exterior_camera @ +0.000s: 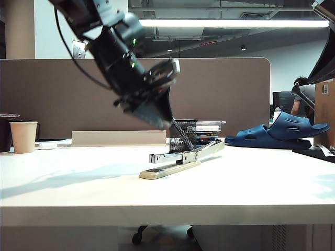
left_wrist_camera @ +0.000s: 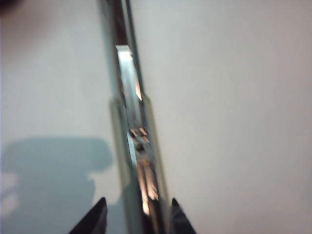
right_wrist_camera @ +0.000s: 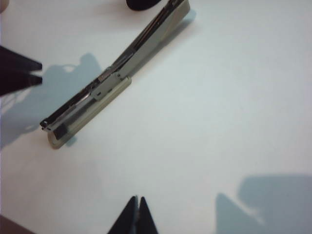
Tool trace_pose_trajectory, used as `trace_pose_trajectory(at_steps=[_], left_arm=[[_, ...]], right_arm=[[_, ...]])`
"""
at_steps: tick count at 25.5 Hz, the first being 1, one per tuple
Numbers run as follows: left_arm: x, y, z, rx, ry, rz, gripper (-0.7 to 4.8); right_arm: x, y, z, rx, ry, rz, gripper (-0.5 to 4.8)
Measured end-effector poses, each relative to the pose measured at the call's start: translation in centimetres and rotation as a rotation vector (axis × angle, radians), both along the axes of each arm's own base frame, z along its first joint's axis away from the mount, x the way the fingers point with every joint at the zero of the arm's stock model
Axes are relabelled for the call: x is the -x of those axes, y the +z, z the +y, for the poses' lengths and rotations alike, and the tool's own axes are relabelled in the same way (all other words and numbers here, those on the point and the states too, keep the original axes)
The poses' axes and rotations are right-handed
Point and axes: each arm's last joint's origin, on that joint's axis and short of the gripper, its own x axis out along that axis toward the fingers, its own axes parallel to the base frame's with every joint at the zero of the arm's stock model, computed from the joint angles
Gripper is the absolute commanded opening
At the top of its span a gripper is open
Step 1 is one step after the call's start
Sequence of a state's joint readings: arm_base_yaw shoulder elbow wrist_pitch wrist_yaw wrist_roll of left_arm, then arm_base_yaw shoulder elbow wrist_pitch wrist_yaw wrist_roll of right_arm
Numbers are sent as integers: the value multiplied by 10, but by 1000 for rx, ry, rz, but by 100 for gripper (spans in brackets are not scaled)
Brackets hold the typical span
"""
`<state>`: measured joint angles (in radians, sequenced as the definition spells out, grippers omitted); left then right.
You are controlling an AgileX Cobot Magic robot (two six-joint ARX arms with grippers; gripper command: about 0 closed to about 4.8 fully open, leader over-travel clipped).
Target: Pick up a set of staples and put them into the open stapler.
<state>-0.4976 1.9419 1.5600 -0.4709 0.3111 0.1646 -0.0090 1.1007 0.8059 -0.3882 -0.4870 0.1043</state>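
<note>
The left gripper [exterior_camera: 168, 121] hangs above the stapler [exterior_camera: 180, 157], tilted steeply down toward the middle of its length; in the left wrist view its two dark fingertips [left_wrist_camera: 95, 218] stand apart on either side of the stapler's silver channel [left_wrist_camera: 139, 146], so the jaws are partly spread, narrow rather than wide; that view is blurred, and I cannot tell whether the set of staples sits between the tips or already lies in the channel, since no separate dark bar can be made out anywhere.

The stapler lies on the white table [exterior_camera: 261, 188], its beige base flat and its silver magazine raised a little above the base; a thin dark pen slants up in the mesh cup behind it.

The right gripper [right_wrist_camera: 73, 141] is off to the stapler's right and well apart from it, seen only in its own wrist view; its two dark fingertips meet at the bottom edge, so the jaws are shut and hold nothing.

Behind the stapler stands a black mesh pen cup [exterior_camera: 183, 130]; far to the stapler's left is a paper cup [exterior_camera: 23, 136]; to its right, at the back of the table, lie blue foam clogs [exterior_camera: 282, 130].
</note>
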Motion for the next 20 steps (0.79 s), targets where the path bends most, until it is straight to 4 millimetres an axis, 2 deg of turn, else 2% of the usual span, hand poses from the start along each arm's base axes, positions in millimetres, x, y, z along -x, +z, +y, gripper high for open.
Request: trace_pose_trajectory(at_steps=[1,3,5,8,12,16,18,20], left_arm=[[-3,8,0,-9,15,-32,134],[-10,32,3,-101,116,-132,-5],[-17,60,17,-190,240,-204,-6],[-16,79,34,-209,288,-242,-6],[-10,108,68,-199,353,-286,-6],[5,139,100,-186,425,-333,-6],[20,157,118,-182,462,-349,-6],[31,170,127,-170,486,-379,-6]], right_arm=[[-1,1,0,0,0,-15,-5],[-4,5,0,1,0,-70,-5],[-3,10,0,6,-6,-110,-5],[-1,14,-2,32,-40,-142,-5],[2,19,-4,58,-74,-169,-5],[5,24,-6,88,-74,-218,-5],[9,29,-6,103,-78,-252,-5],[13,34,-7,120,-101,-280,-5]])
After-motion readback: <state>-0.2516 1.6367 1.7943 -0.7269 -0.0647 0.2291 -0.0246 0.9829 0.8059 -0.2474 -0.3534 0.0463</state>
